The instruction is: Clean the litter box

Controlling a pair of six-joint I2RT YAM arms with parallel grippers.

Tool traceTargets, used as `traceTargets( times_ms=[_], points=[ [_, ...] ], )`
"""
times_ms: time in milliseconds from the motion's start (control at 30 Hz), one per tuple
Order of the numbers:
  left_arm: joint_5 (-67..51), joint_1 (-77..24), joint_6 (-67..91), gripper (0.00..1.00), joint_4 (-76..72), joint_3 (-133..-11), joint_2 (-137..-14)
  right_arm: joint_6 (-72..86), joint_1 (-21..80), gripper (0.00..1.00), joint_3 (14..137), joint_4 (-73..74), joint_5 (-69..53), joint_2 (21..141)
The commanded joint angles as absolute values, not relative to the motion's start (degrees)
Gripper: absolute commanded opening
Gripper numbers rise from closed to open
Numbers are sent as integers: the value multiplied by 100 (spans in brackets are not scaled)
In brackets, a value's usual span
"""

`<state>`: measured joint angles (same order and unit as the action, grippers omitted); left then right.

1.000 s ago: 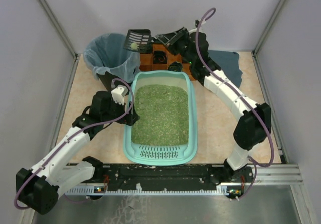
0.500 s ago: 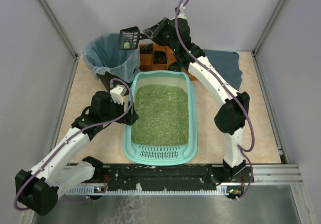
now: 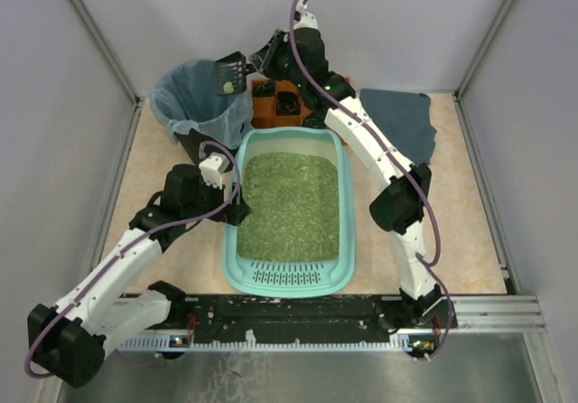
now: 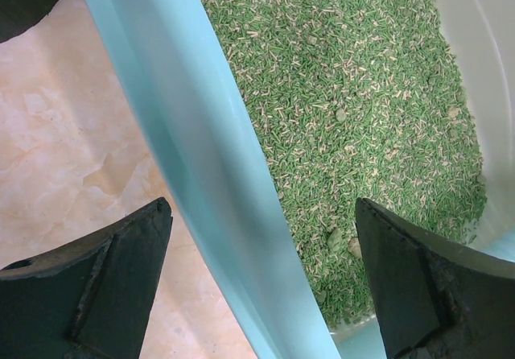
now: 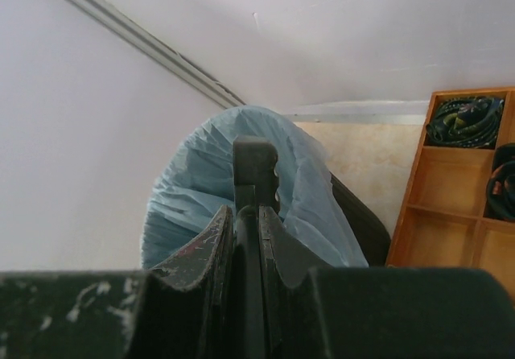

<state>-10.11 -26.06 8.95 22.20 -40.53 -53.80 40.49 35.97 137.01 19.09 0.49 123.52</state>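
Litter box [image 3: 289, 278] sat mid-table, long axis running near-to-far. Left gripper [image 4: 265, 254] was spread wide, astride its left wall. Right gripper [image 5: 256, 206], clamped on the scoop [image 3: 231, 75] handle, was past the far-left corner, the scoop over the bag-lined bin [image 3: 172, 114]. Tipping judged next.

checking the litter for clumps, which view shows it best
Left wrist: it looks at the litter from close, so single pellets and a few rounder lumps show. The top view shows the whole bed but only as green texture. The right wrist shows none.
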Motion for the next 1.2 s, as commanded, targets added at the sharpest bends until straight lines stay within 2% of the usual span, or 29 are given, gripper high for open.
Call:
traceTargets(
  times_ms=[0,667,967,1167],
  points=[
    [-1097,-2635,862,100,2171,-4095,-5369,3537,3760,0,14082,1450,202,12394],
    [-1005,-2635,902,100,2190,-4102,-5329,-502,4872,0,14160,389,1595,12400],
    [-365,-2632,1115,100,2131,-4363,-5134,80,4953,0,13739,233,1474,11793],
    [-281,-2622,1137,100,2025,-4304,-5265,717,4948,0,12308,-411,1158,10452]
  ],
)
